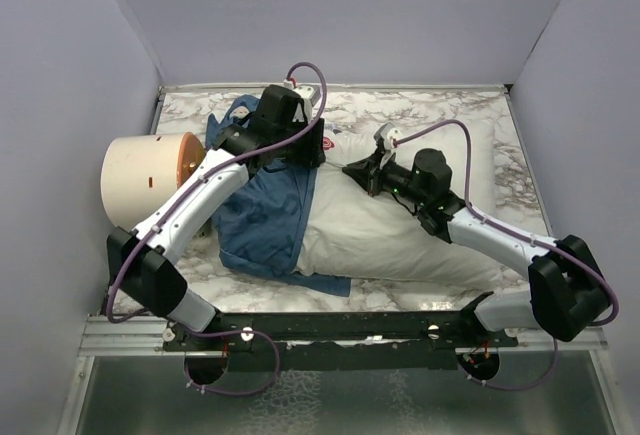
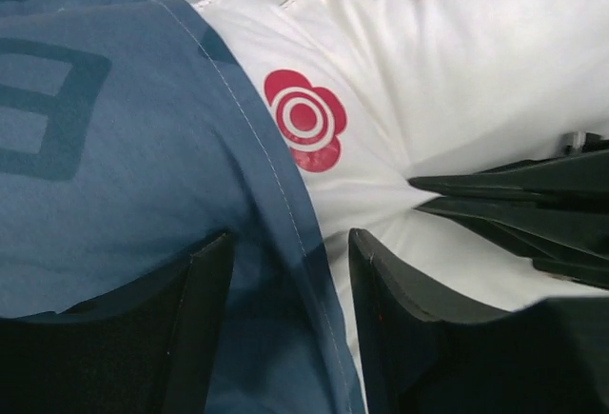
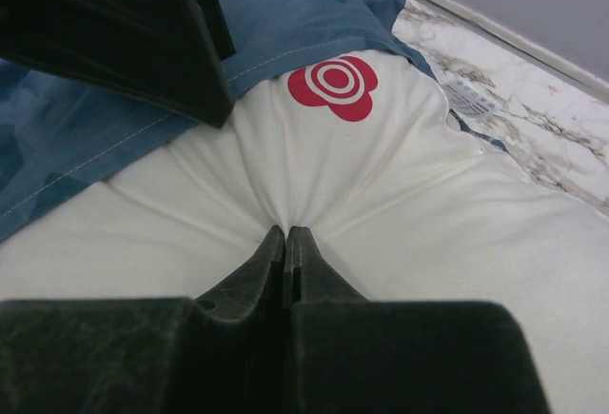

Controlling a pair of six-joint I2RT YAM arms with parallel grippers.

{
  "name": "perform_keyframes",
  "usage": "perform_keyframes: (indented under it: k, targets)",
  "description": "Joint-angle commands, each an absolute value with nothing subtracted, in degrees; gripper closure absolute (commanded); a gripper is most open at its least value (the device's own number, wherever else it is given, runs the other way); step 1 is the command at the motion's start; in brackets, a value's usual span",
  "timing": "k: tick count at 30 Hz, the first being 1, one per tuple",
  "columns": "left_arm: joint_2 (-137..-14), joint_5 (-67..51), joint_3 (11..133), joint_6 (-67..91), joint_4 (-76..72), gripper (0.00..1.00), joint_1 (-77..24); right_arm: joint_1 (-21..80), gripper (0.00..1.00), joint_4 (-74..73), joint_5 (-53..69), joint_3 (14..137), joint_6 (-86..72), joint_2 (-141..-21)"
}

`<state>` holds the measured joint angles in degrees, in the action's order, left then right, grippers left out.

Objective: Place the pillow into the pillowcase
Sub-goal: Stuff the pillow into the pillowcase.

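The white pillow (image 1: 400,230) lies across the marble table, its left part inside the blue pillowcase (image 1: 262,217). The case's stitched hem runs just beside the pillow's red round logo (image 2: 304,119). My left gripper (image 2: 285,252) is open and straddles that hem; blue cloth (image 2: 124,147) lies between its fingers, but they are not closed on it. My right gripper (image 3: 286,233) is shut on a pinch of white pillow fabric (image 3: 428,233) below the logo (image 3: 333,86), with folds radiating from its tips. In the top view the two grippers (image 1: 310,145) (image 1: 360,173) sit close together.
A beige cylinder (image 1: 150,175) lies at the table's left edge, touching the pillowcase. Grey walls close in the left, back and right sides. A metal rail (image 1: 330,330) runs along the near edge by the arm bases. Marble tabletop (image 1: 520,155) shows right of the pillow.
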<state>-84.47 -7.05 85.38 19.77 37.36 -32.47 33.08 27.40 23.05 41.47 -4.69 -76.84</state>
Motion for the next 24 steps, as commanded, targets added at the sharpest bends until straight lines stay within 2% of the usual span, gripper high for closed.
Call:
perform_keyframes:
  k: [1, 2, 6, 8, 10, 15, 19, 24]
  targets:
    - [-88.27, -2.55, 89.12, 15.72, 42.2, 0.49, -33.0, 33.66, 0.99, 19.69, 26.52, 37.83, -7.37, -79.46]
    - [-89.32, -2.1, 89.51, 15.47, 42.45, 0.52, -32.96, 33.62, 0.99, 19.83, 26.62, 37.93, -7.31, -79.67]
    - [-92.23, -0.44, 91.82, 14.66, 44.12, 0.84, -33.01, 33.66, 0.99, 20.08, 26.97, 38.3, -7.14, -79.98]
    - [-92.22, -0.4, 92.71, 14.67, 44.1, 0.88, -32.97, 33.65, 0.99, 20.08, 26.74, 38.17, -6.9, -79.98]
    - [-91.79, -1.44, 93.31, 14.54, 43.69, 0.99, -32.99, 33.6, 0.99, 20.32, 26.63, 38.04, -6.77, -80.08]
    - [-91.52, -9.52, 93.9, 15.45, 40.93, 1.0, -32.96, 33.58, 0.99, 22.81, 27.36, 37.79, -7.74, -80.91]
    - [-90.96, -23.83, 94.58, 20.33, 31.09, 1.0, -33.02, 33.56, 0.99, 27.93, 27.8, 39.24, -9.53, -82.06]
    - [-95.16, -35.49, 103.53, 29.12, 20.01, 1.0, -36.36, 32.31, 0.99, 31.7, 23.93, 47.11, -7.88, -81.98]
